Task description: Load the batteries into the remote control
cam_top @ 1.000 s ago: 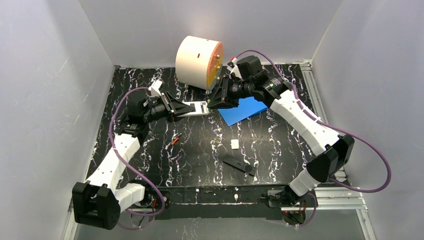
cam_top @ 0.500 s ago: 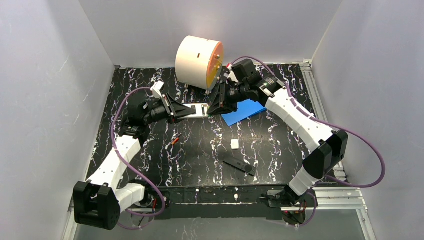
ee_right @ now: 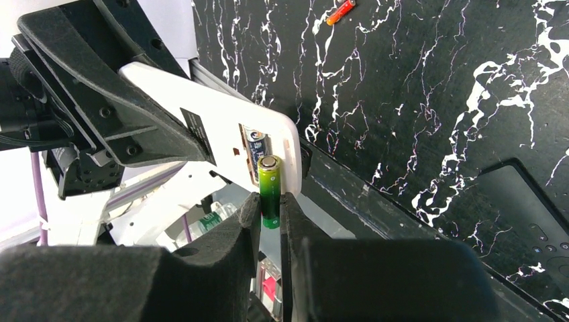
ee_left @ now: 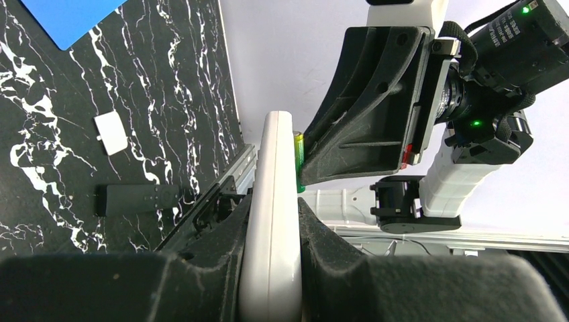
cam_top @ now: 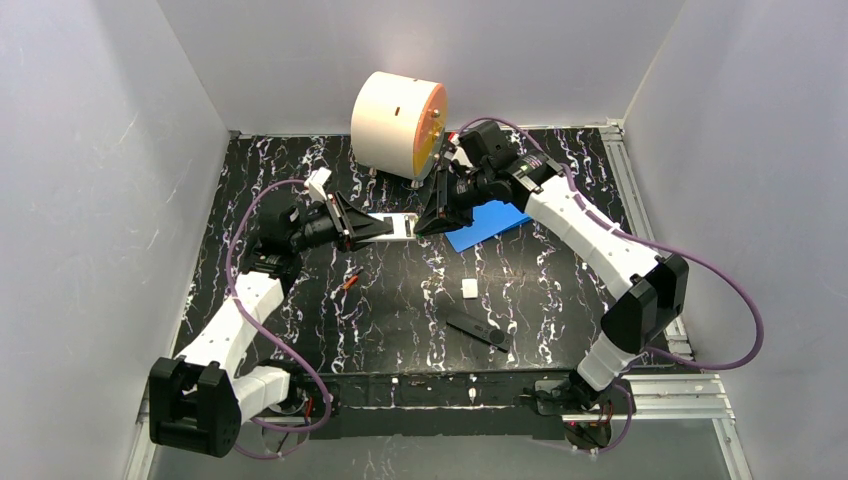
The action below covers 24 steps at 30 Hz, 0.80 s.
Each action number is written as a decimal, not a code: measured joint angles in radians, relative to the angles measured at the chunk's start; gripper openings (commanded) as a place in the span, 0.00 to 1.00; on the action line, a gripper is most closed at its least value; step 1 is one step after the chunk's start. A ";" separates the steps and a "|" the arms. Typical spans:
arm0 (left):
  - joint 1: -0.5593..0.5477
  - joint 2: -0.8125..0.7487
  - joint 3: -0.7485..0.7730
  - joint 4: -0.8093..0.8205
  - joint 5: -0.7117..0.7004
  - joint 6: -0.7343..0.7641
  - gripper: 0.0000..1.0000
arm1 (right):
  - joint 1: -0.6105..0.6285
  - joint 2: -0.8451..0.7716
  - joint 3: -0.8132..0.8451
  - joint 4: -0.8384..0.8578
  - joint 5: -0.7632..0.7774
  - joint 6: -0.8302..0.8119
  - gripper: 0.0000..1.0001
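Note:
My left gripper [ee_left: 273, 204] is shut on the white remote control [ee_left: 272, 228], holding it compartment side up above the table [cam_top: 400, 226]. The remote's battery compartment [ee_right: 257, 143] is open, with a cell lying in one slot. My right gripper [ee_right: 270, 201] is shut on a green battery [ee_right: 270, 188]. Its metal tip rests at the compartment's edge, and it shows beside the remote in the left wrist view [ee_left: 299, 144]. From above, the right gripper [cam_top: 425, 222] meets the remote's right end. An orange-red battery [cam_top: 349, 281] lies loose on the table [ee_right: 341, 11].
A black remote [cam_top: 478, 329] and a small white cover [cam_top: 470, 288] lie near the front centre. A blue sheet [cam_top: 490, 222] lies under the right arm. A cream drum with an orange face [cam_top: 398, 124] stands at the back. White walls enclose the marbled black table [cam_top: 560, 290].
The right gripper has moved down with the green battery, up against the remote's end. The left gripper has lowered the remote slightly.

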 measured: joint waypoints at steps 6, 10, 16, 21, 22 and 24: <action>0.000 0.000 -0.005 0.000 -0.003 0.002 0.00 | 0.005 0.014 0.006 -0.001 -0.010 -0.013 0.22; 0.000 0.000 -0.014 0.000 -0.003 0.001 0.00 | 0.007 0.020 0.007 -0.010 -0.013 -0.026 0.23; 0.000 0.000 -0.015 -0.003 -0.007 0.005 0.00 | 0.013 0.030 0.018 -0.029 -0.014 -0.045 0.24; 0.000 0.000 -0.015 -0.001 -0.006 0.004 0.00 | 0.021 0.031 0.024 -0.044 -0.012 -0.053 0.26; 0.000 0.000 -0.015 -0.001 -0.006 0.004 0.00 | 0.023 0.031 0.025 -0.045 -0.011 -0.055 0.27; 0.000 0.000 -0.015 0.000 -0.006 0.004 0.00 | 0.026 0.036 0.026 -0.049 -0.006 -0.057 0.27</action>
